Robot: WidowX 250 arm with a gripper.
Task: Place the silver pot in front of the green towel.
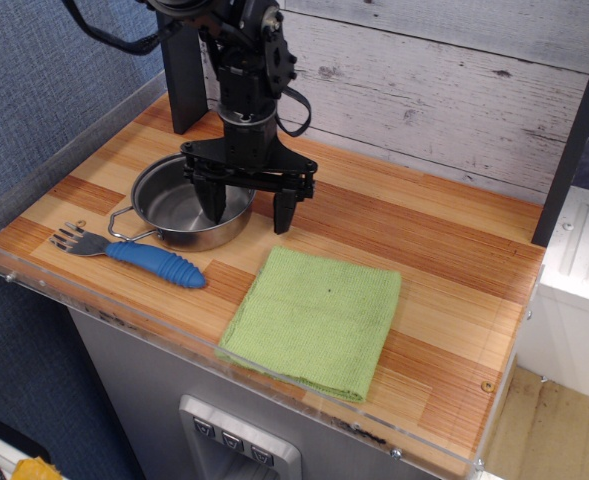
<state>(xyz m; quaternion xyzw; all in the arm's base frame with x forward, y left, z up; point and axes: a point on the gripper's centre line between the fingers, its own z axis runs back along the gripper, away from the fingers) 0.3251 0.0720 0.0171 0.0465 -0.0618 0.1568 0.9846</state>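
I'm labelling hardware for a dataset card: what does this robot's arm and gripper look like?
The arm is all black, built of chunky jointed segments, with a black cable looping off its side. The gripper is black too: a wide flat crossbar carrying two tapered, pointed fingers. No markings or labels are legible.
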